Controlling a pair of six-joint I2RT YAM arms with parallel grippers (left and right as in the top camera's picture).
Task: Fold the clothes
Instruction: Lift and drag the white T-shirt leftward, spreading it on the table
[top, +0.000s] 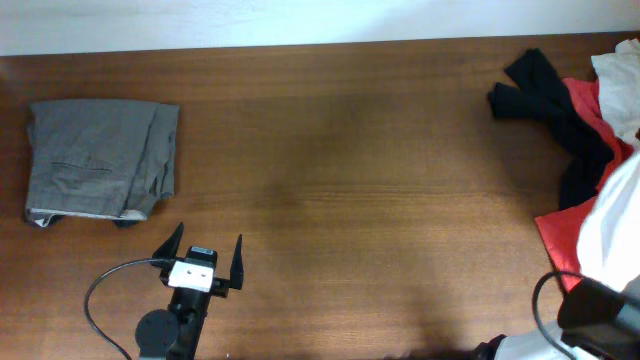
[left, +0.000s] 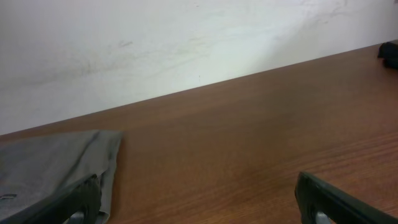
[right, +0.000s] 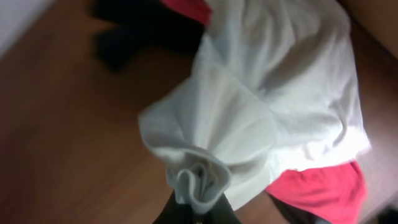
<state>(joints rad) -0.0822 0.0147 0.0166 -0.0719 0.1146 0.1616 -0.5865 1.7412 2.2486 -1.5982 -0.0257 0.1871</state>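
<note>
Your right gripper (right: 198, 211) was clenched on a bunched fold of the white garment (right: 280, 93) at the table's (top: 380, 180) right edge. You needed to draw it quickly clear of the red garment (right: 317, 190). Your left gripper (top: 210, 258) hung released and empty.

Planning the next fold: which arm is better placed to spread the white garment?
Right. The right gripper pinches the white garment at the pile; the left gripper hangs open by the folded grey trousers, across the table.

No text, label, brand or number can be read on the grey folded garment (top: 100, 160), the white cloth (right: 280, 93) or the table (top: 380, 200)
</note>
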